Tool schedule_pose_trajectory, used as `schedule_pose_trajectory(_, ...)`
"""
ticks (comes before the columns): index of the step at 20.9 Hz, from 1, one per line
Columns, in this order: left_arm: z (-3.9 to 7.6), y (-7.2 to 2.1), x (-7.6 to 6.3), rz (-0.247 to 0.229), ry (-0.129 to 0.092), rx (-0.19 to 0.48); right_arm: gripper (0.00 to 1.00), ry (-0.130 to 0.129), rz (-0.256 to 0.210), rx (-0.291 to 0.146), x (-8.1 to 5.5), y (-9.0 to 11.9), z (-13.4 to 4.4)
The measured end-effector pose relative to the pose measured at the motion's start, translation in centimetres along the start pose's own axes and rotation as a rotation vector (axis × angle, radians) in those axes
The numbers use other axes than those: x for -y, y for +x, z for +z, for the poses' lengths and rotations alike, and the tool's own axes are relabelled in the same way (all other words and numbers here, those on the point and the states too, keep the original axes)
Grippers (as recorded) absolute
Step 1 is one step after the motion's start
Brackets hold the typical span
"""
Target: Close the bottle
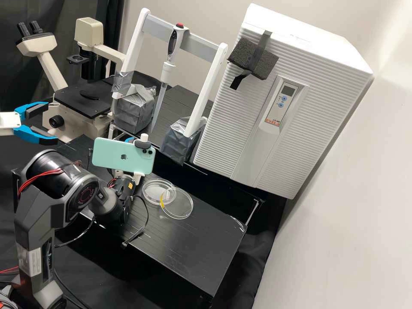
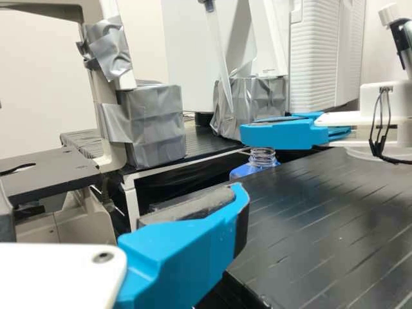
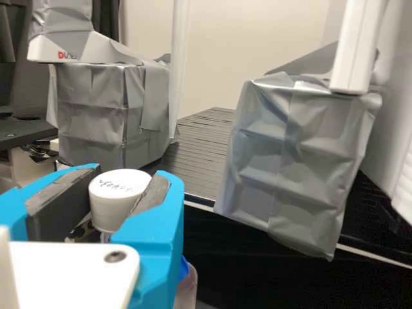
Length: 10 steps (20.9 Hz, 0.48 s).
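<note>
Landmark: black platform [image 1: 189, 244], ridged top; every place below is given from it.
Near edge: bare slats, with open room across the near half and toward the right corner.
Petri dishes [image 1: 179, 207]: two clear ones, overlapping, at the platform's far edge, about midway along it.
Right gripper [image 3: 103, 193]: over the platform's far left corner, clamped on the cap [image 3: 122, 187]. The cap is white, with a grey pad pressing on each side.
Bottle [image 2: 259, 158]: just off the platform's far left edge, upright. Its neck rises above the platform top with bare threads, directly under the right gripper's blue fingers [image 2: 286, 132]. Cannot tell whether cap and neck touch.
Left gripper [image 1: 30, 122]: well off the platform's left side, fingers spread wide with nothing between them. There is open space between it and the bottle.
Taped blocks [image 3: 290, 187]: two grey-taped stand feet beyond the far edge, with a gap between them.
Microscope [image 1: 73, 103]: far left, just behind the left gripper.
White unit [image 1: 279, 98]: tall ribbed box, closing off the far right side.
</note>
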Motion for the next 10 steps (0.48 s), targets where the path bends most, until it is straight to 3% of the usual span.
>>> schedule_pose_trajectory(10, 0.0, 0.0, 0.0, 0.0, 0.0, 0.0, 0.0, 0.008, -0.004, 0.009, 0.25, -0.24, 0.13)
